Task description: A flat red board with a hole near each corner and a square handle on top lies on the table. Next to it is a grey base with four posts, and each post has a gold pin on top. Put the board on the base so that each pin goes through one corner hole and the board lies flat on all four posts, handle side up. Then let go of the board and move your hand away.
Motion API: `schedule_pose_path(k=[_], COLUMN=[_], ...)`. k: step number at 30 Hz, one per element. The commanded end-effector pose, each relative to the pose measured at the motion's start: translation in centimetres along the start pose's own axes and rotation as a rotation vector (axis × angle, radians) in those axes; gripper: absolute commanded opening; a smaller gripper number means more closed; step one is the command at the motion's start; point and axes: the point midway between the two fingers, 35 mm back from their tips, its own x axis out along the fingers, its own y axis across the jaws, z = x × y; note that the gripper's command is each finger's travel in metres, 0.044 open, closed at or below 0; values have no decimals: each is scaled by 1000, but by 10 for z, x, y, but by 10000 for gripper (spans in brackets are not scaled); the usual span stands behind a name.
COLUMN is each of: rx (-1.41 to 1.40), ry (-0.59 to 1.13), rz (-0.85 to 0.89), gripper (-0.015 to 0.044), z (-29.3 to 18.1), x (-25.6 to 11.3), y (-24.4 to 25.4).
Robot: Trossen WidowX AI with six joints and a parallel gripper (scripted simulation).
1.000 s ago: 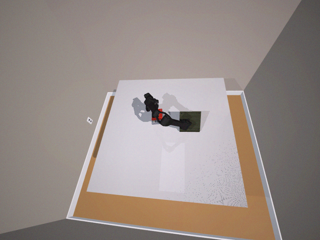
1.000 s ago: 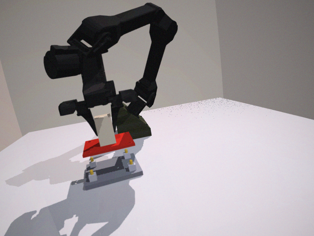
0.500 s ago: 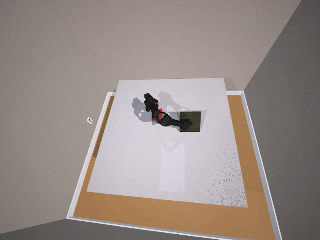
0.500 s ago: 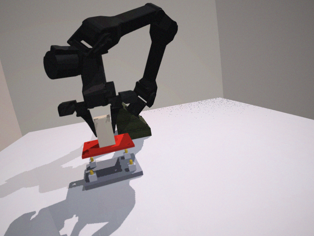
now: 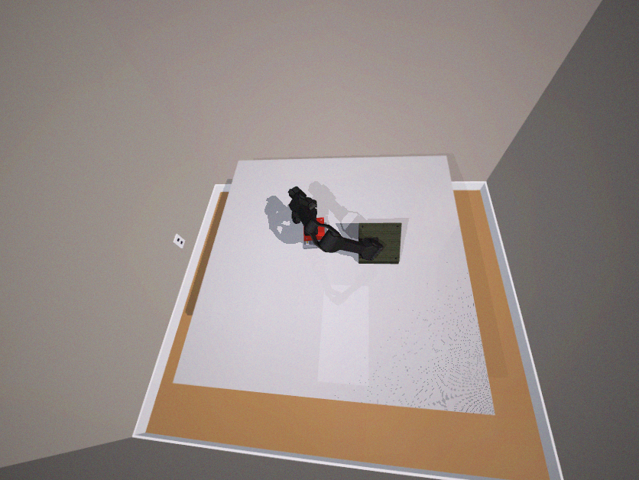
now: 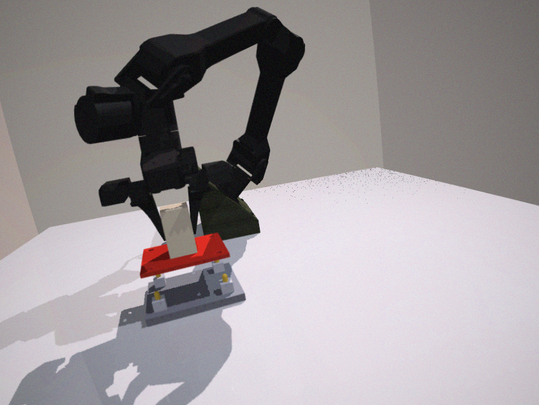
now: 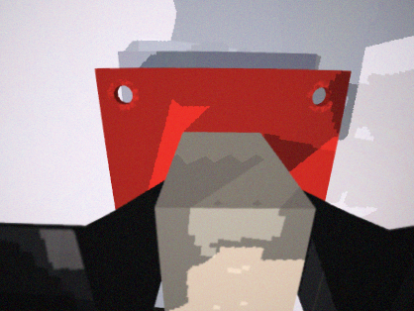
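My gripper [image 6: 178, 233] [image 7: 223, 186] is shut on the beige square handle [image 6: 177, 244] [image 7: 233, 163] of the red board [image 6: 209, 250] [image 7: 223, 104] [image 5: 321, 233]. It holds the board handle side up, nearly level, just above the grey base [image 6: 196, 305] [image 5: 310, 244]. Two gold pins [image 6: 156, 295] [image 6: 224, 276] on the near posts show in front of and below the board's edge. The far pins are mostly hidden under it. In the wrist view two corner holes [image 7: 125, 93] [image 7: 319, 95] show no pin in them. The board's near half is hidden by the handle and fingers.
The dark green mount plate [image 5: 387, 237] [image 6: 226, 217] of my arm lies behind the base. The arm [image 5: 335, 242] reaches over the base from it. The white table top [image 5: 268, 320] sits in a tan, white-edged surround [image 5: 309, 418].
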Motion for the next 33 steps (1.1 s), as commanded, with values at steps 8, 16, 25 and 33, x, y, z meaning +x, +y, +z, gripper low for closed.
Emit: schedule_pose_path(k=[8, 16, 25, 33], rx=[16, 19, 18, 18], ry=[3, 3, 3, 3], rz=[9, 9, 9, 9], gripper=[0, 0, 0, 0], z=[0, -1, -1, -1], x=[10, 15, 20, 25], y=[2, 2, 2, 2])
